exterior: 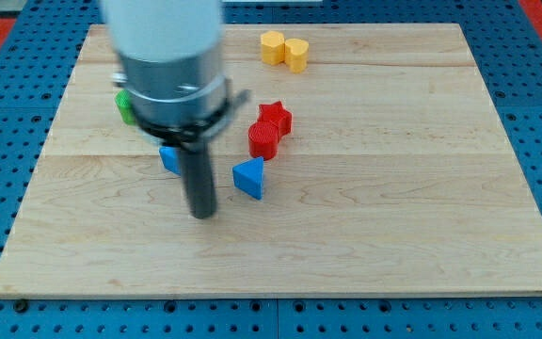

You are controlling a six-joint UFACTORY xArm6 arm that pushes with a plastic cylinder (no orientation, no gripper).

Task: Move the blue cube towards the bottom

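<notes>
My tip rests on the wooden worktop left of centre; this tool is a bare rod holding nothing. The blue cube sits just up-left of it, half hidden behind the rod. The arm's housing covers most of a green block, shape unclear. A blue triangle lies just right. No writing is legible.

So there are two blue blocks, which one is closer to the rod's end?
The blue cube, partly hidden behind the rod just up-left of my tip. The other, the blue triangular block, sits just right of the rod, near the red cylinder.
</notes>
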